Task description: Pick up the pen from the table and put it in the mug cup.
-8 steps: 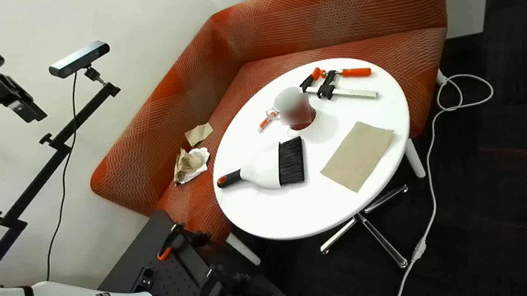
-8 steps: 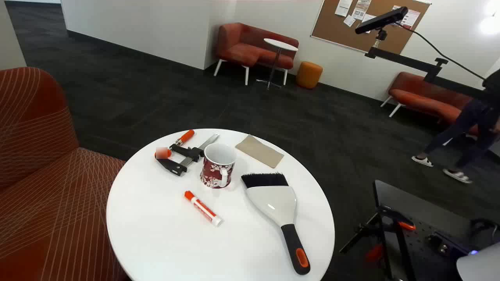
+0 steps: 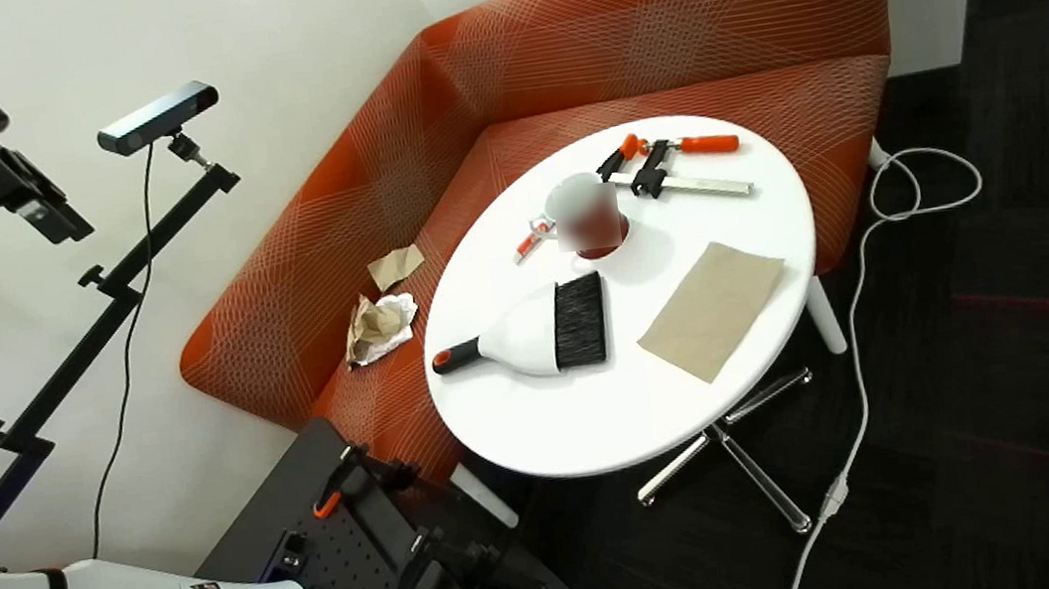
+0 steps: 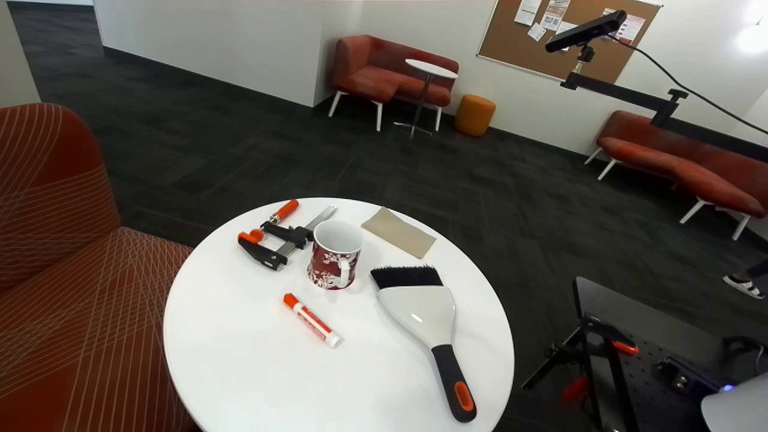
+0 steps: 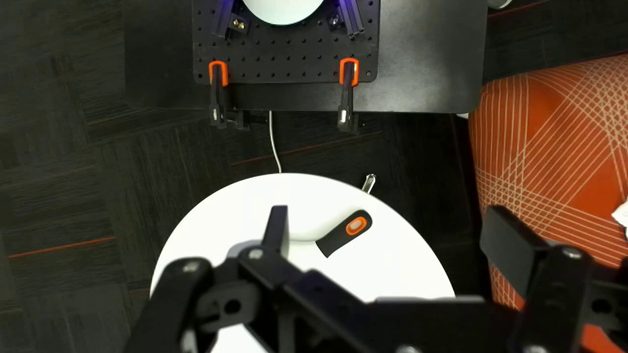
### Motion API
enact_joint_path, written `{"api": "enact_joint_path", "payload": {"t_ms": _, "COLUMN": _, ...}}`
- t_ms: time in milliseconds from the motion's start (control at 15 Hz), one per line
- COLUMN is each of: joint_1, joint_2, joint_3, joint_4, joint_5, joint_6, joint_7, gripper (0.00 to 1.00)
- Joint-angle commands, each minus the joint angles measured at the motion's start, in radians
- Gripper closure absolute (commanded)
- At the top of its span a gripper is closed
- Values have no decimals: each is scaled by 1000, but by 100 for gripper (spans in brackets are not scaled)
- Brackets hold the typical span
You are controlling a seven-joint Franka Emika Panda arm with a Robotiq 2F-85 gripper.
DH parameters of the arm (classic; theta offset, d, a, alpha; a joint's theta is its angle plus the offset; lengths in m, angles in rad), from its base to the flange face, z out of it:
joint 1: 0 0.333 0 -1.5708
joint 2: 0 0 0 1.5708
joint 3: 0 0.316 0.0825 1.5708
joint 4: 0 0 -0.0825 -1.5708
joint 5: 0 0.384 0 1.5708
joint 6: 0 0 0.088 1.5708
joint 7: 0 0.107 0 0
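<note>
Jaws parted wide and gripping nothing, the gripper (image 5: pixel 390 225) hangs well apart from the table (image 4: pixel 240 372) — the wrist view catches part of its white top, with the brush handle (image 5: pixel 338 238) on it. The pen (image 4: pixel 312 320), a red-and-white marker, lies flat on the table in an exterior view, just beside the mug cup (image 4: pixel 331 258) but not touching it; the mug cup stands upright, handle on the pen's side. The wrist view does not show the pen.

I judge the task to be at its first step, the reach for the pen, with grasp and placing both to do. The next move calls for carrying the gripper out past the brush handle and lowering it over the pen, turned so the jaws close across the barrel — not along it. The mug cup is near enough that a sideways sweep could knock it, so coming straight down seems safer.
</note>
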Motion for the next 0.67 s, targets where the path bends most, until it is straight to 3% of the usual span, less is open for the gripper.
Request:
{"api": "enact_joint_path", "payload": {"t_ms": 0, "joint_1": 18, "joint_2": 4, "joint_3": -13, "joint_4": 2, "joint_5": -6, "joint_6": -1, "joint_7": 8, "gripper": 0}}
{"api": "enact_joint_path", "payload": {"t_ms": 600, "joint_1": 7, "joint_2": 50, "joint_3": -18, "joint_4": 8, "joint_5": -35, "joint_6": 77, "joint_7": -6, "gripper": 0}}
